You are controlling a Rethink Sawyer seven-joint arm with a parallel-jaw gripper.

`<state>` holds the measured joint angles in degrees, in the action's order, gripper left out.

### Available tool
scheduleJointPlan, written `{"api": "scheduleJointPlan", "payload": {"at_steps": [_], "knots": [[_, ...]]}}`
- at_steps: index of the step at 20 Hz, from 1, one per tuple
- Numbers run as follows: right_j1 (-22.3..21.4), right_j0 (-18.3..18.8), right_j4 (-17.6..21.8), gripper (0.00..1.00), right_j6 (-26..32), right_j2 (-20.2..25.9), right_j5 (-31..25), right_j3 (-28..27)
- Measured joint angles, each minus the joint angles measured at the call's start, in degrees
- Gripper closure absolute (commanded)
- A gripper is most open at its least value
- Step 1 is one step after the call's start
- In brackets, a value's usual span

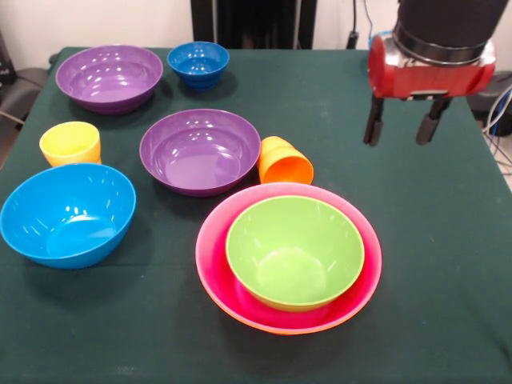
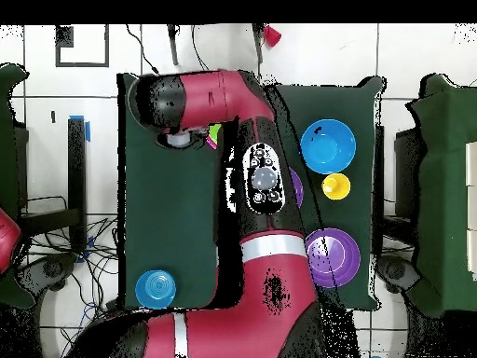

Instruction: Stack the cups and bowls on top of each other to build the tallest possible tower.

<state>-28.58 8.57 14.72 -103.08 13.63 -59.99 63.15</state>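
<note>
Tower (image 1: 290, 276) near front table edge (image 1: 256, 376)

front: close, across table (image 1: 448, 264) | overhead: high, straight down | shared: table, bowls

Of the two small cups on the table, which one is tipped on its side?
The orange cup, lying tipped between the nearer purple bowl and the pink bowl. The yellow cup stands upright, mouth up.
</note>
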Motion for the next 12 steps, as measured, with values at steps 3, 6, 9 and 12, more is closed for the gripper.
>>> {"api": "scheduleJointPlan", "payload": {"at_steps": [3,6,9,12], "knots": [[-1.0,0.5,0.0,0.0,0.0,-0.6,7.5,6.5],[-1.3,0.8,0.0,0.0,0.0,-1.0,10.5,9.1],[-1.5,1.0,0.0,0.0,0.0,-2.2,14.0,12.9],[-1.4,0.9,0.0,0.0,0.0,-3.8,14.8,15.6]]}}
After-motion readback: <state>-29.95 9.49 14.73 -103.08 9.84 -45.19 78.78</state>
